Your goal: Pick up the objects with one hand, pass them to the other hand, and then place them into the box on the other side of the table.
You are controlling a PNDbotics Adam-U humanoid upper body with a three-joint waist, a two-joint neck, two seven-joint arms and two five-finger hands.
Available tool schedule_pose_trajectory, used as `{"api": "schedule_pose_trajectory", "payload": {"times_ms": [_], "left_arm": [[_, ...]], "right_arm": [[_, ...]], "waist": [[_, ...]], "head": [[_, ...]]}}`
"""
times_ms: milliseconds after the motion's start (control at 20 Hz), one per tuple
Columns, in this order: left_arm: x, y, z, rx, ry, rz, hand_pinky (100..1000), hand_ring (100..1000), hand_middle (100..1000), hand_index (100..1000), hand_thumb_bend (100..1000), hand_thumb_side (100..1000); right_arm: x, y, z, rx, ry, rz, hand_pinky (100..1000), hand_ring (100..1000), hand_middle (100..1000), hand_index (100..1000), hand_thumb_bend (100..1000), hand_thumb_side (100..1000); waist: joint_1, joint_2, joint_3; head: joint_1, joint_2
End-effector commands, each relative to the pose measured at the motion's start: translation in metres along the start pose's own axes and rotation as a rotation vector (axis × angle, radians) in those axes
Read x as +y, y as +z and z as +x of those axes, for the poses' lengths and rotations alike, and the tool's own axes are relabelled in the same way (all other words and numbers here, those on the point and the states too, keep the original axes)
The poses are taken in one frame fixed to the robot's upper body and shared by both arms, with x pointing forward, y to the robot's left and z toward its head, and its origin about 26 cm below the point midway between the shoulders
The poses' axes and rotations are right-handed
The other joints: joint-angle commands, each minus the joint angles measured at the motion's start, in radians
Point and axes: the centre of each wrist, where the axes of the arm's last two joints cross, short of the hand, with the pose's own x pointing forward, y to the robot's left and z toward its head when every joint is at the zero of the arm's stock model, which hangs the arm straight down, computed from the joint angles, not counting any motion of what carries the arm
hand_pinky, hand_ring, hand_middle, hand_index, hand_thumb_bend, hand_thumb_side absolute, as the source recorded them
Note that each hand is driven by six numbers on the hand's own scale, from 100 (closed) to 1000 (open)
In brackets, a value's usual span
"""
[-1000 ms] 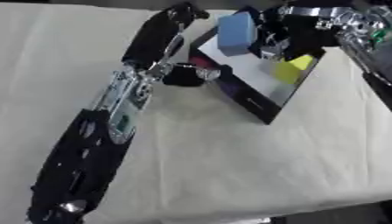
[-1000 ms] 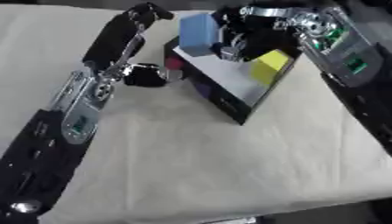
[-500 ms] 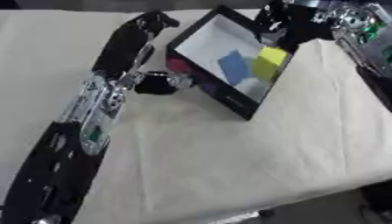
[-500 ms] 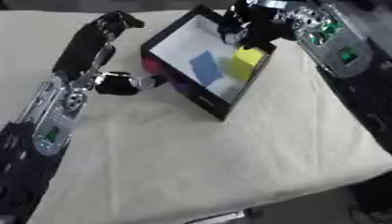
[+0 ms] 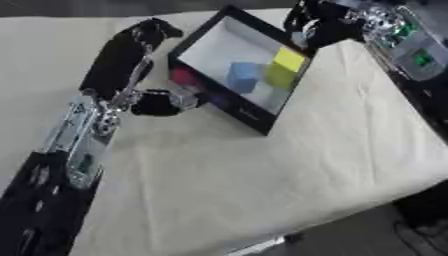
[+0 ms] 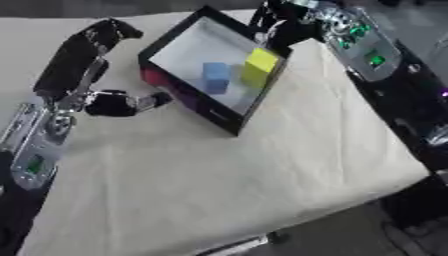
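A blue block (image 5: 244, 76) and a yellow block (image 5: 286, 61) are seen lying side by side inside the black box (image 5: 220, 104), the yellow one at about two o'clock of the blue and touching or just beside it; neither is held. The right hand (image 5: 317, 26) is found at the box's far rim, at one o'clock of the blocks and apart from them; whether its fingers are curled cannot be told. The left hand (image 5: 147, 36) is raised at ten o'clock of the box, its fingers bent but well open, holding nothing. The box rests on a cream tablecloth (image 5: 262, 180).
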Motion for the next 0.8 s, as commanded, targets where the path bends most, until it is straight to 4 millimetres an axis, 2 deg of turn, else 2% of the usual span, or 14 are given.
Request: {"api": "schedule_pose_trajectory", "payload": {"times_ms": [50,600,700,800], "left_arm": [[0.009,-0.004,0.003,-0.027,-0.016,0.021,789,783,742,824,743,611],[0.010,-0.004,0.002,-0.028,-0.015,0.028,791,781,740,826,732,597],[0.011,-0.003,0.002,-0.028,-0.013,0.032,791,777,736,827,713,595],[0.013,-0.003,0.001,-0.026,-0.012,0.042,791,771,724,798,663,555]], "right_arm": [[-0.016,0.004,0.003,0.000,0.039,-0.043,585,687,411,603,100,100],[-0.017,0.007,0.009,-0.023,0.057,-0.061,613,715,433,620,100,100],[-0.019,0.008,0.011,-0.030,0.066,-0.097,636,749,493,683,100,100],[-0.022,0.011,0.017,-0.054,0.052,-0.162,668,827,658,828,100,174]], "waist": [[0.002,-0.011,0.000],[0.004,-0.015,-0.001],[0.005,-0.016,-0.001],[0.006,-0.018,-0.001]], "head": [[-0.007,-0.002],[0.007,-0.002],[0.013,-0.002],[0.026,-0.002]]}}
